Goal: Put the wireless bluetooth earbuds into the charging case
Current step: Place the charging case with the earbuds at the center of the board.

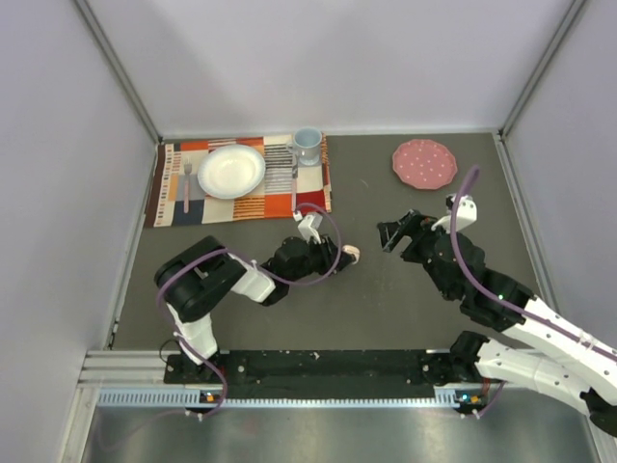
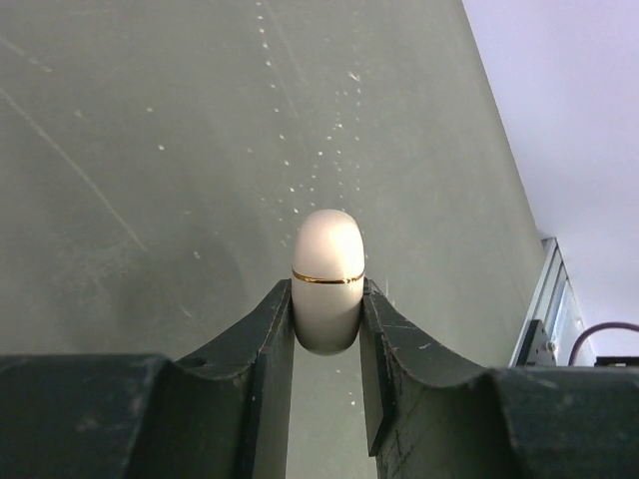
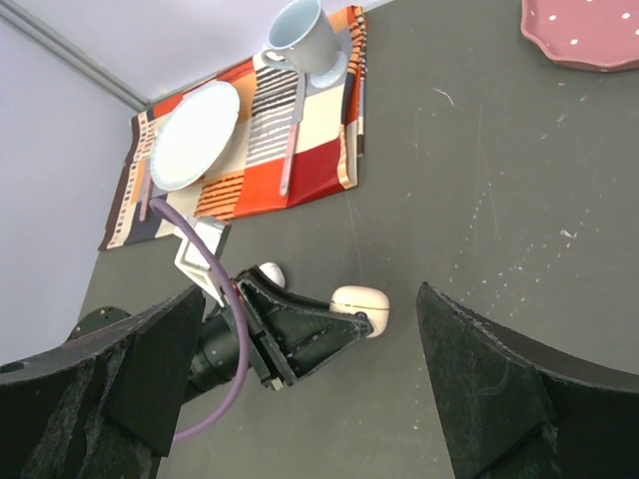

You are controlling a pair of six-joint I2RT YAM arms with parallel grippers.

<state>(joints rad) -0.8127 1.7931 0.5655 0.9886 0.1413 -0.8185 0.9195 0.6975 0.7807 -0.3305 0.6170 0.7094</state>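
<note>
My left gripper [image 2: 327, 299] is shut on a small white charging case [image 2: 327, 249] with a thin gold seam, its lid closed. The case sticks out beyond the fingertips, just above the dark table. From above, the case [image 1: 351, 253] sits at the tip of the left gripper [image 1: 341, 257] near the table's middle. My right gripper [image 1: 393, 234] stands open to the right of it, holding nothing. Its wrist view looks down on the case [image 3: 361, 302] between its wide fingers [image 3: 479, 379]. A small white rounded thing [image 3: 270, 272] peeks from behind the left gripper; what it is I cannot tell. The earbuds are out of view.
A striped placemat [image 1: 270, 203] at the back left carries a white plate [image 1: 231, 171], a fork [image 1: 187, 185], a blue cup [image 1: 307, 145] and another utensil [image 1: 294, 174]. A pink dotted plate [image 1: 424, 163] lies at the back right. Walls enclose the table on three sides.
</note>
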